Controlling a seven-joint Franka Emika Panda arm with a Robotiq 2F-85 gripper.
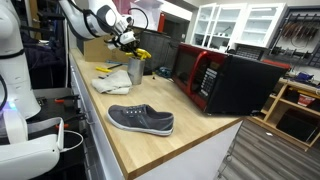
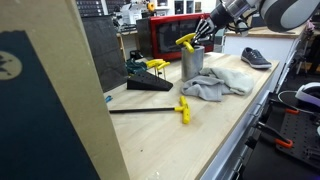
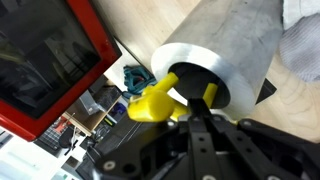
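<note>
In the wrist view the tool [image 3: 193,113] is pinching a yellow plastic piece [image 3: 152,102] at the mouth of the metal cup [image 3: 225,50]. Only an exterior view shows the grey shoe [image 1: 141,120] on the bench [image 1: 200,130].

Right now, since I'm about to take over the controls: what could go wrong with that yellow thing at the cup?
1. The gripper is shut on the yellow thing at the mouth of the upright metal cup; a sideways pull could tip the cup.
2. The crumpled grey cloth lies close beside the cup and might get dragged.
3. The red microwave stands near; a wide swing may hit it.
</note>
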